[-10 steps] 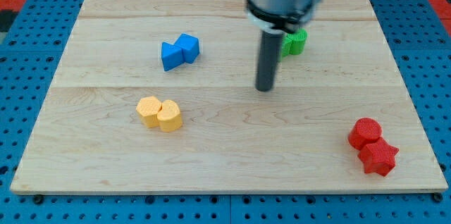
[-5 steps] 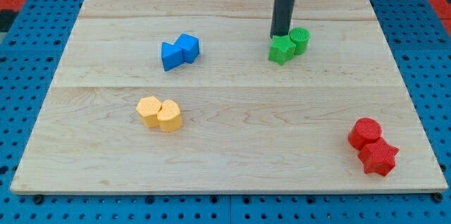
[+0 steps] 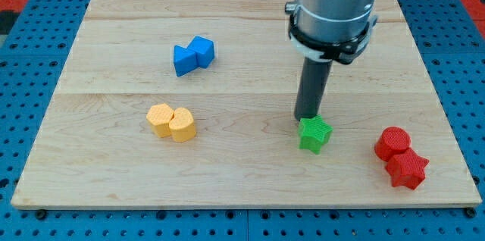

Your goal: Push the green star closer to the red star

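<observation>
**Green star closing in on red, final shove to line up**

The wooden board (image 3: 114, 112) fills the frame, and the arm's grey body comes down from the top right of centre, hiding anything behind it. There is no pincer on this rig, so nothing opens, closes or grips; the work is done by a plain dark rod. My tip (image 3: 307, 117) sits right at the upper left edge of the green star (image 3: 315, 134), touching it or very nearly so.

The green star lies right of centre in the lower half. The red star (image 3: 408, 169) waits at lower right, well apart from it, with a red cylinder (image 3: 392, 142) touching its upper left side.

Judgement: the push should run toward the lower right, aimed a shade low so the green star slips under the red cylinder instead of knocking it. Keeping the tip behind the star's middle should stop it spinning off.

Off at the left, a blue pair (image 3: 193, 54) and a yellow pair (image 3: 171, 122) stay out of play.
</observation>
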Controlling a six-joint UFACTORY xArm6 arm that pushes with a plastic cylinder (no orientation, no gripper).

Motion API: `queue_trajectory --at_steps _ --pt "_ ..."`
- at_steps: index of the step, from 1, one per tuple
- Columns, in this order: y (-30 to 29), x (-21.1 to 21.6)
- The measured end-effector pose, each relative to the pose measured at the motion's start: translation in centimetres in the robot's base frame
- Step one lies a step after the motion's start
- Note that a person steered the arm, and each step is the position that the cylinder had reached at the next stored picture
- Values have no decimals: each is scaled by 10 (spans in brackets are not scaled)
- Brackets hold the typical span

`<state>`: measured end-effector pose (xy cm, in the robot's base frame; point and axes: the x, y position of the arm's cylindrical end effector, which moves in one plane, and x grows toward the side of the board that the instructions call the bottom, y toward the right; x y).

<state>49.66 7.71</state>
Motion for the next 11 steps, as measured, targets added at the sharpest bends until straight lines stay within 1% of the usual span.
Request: queue_trajectory --at_steps 1,3,4,5,6,7,11 --pt "-14 22" --pt "-13 71" --pt "-7 70" --pt "-13 49" --pt "28 39" --pt "42 49" --pt "23 101"
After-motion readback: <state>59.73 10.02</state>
